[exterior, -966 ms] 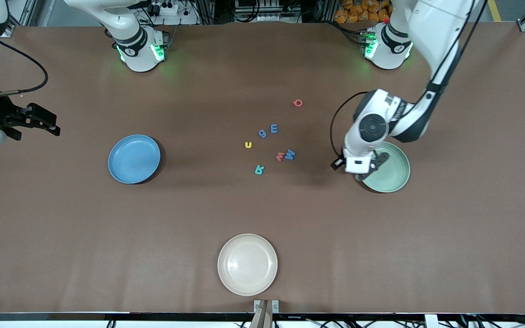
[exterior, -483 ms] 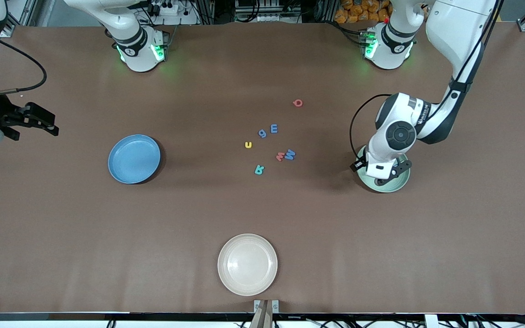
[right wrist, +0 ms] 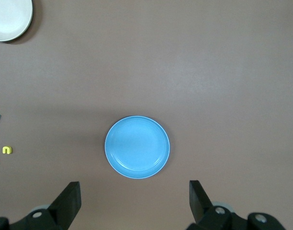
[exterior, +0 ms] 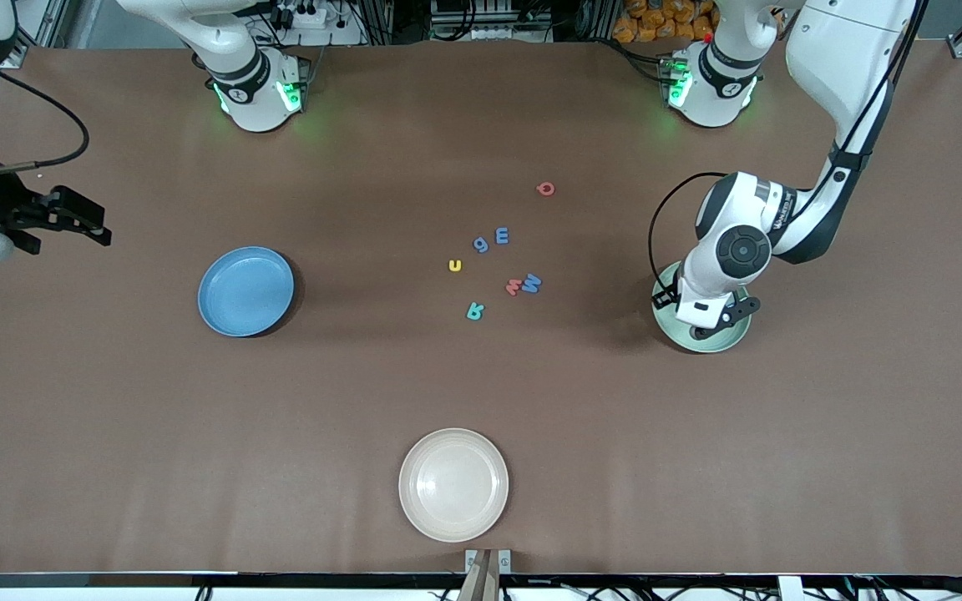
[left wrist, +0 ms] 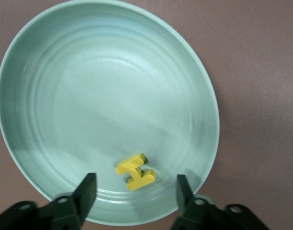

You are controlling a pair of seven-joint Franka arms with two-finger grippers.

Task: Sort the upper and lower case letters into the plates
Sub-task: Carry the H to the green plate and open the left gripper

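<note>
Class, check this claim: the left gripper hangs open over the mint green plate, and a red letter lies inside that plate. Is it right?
Not quite: the letter in the mint green plate is yellow, not red, as the left wrist view shows. The rest holds: the left gripper hangs over that plate with its jaws apart.

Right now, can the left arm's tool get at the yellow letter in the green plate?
Probably yes: the left tool hangs open right over the yellow letter lying loose in the green plate.
</note>
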